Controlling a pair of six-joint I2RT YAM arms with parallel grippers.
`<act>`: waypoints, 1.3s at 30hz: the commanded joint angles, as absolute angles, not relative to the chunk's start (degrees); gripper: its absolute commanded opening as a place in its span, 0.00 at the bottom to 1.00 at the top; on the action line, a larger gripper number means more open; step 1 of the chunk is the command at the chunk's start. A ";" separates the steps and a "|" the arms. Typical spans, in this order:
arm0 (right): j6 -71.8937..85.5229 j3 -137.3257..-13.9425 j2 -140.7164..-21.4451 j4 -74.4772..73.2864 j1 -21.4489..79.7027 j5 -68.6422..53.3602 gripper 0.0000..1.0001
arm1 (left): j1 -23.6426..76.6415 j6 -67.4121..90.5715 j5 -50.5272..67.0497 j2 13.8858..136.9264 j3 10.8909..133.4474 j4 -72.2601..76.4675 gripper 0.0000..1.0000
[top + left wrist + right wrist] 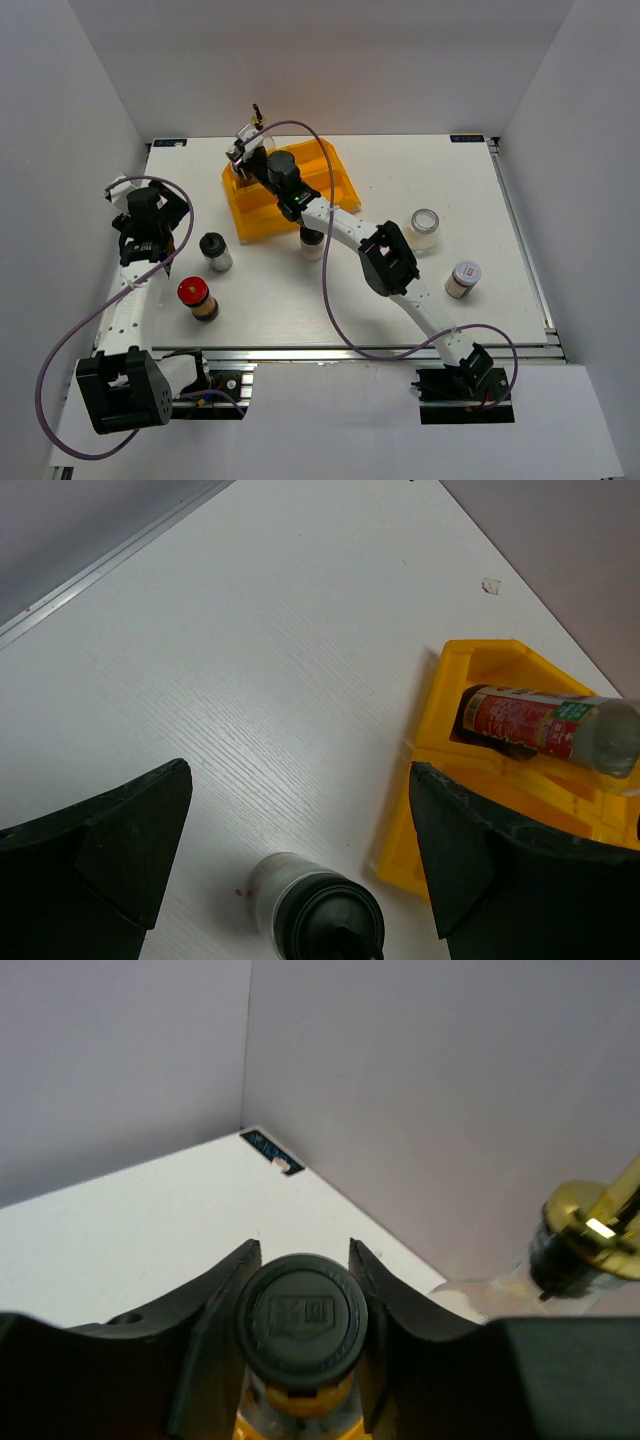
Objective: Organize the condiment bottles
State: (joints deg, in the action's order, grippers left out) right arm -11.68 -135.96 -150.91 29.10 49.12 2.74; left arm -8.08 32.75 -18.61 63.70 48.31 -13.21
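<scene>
Right gripper [300,1260] clamped on the cap of the tall dark bottle [301,1318], at the far-left end of the yellow tray [330,175]. Cannot tell whether its base touches the tray floor. Gold-spouted bottle [588,1228] stands just beside. Left gripper [300,770] wide apart, holding nothing, near a black-capped shaker [320,915]. Risks: letting go before the base seats would topple the bottle; fingers spreading or pulling off sideways could clip the gold spout; a cap-only grip may let the bottle swing.

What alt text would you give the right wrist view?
The right pincer grips a black round-capped bottle between its two dark fingers, yellow showing just below the cap. A clear glass bottle with a gold spout stands at the right; the white table corner and grey walls lie behind.
</scene>
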 commanded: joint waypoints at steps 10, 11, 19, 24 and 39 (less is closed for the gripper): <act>-11.60 -140.18 -149.15 41.84 48.96 0.71 0.64 | -8.35 31.38 -16.17 63.72 47.99 -10.90 0.98; -11.60 -140.10 -149.06 41.75 48.96 0.62 0.66 | -8.35 31.38 -16.00 63.72 47.99 -10.90 0.98; -12.65 -140.01 -146.78 41.05 49.48 -1.40 0.68 | -8.35 31.38 -15.29 63.19 48.25 -10.90 0.98; -13.88 -138.87 -143.19 40.43 50.45 -3.16 0.75 | -8.35 32.17 -14.41 61.70 48.34 -11.25 0.98; -10.47 -101.11 -107.87 36.83 53.96 -12.15 0.89 | -8.35 38.05 -12.31 56.08 51.33 -21.88 0.98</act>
State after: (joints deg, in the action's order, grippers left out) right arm -12.93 -108.51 -116.99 35.77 54.37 -11.44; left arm -8.10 35.77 -13.98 58.46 48.69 -18.63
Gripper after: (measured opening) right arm 0.894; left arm 0.982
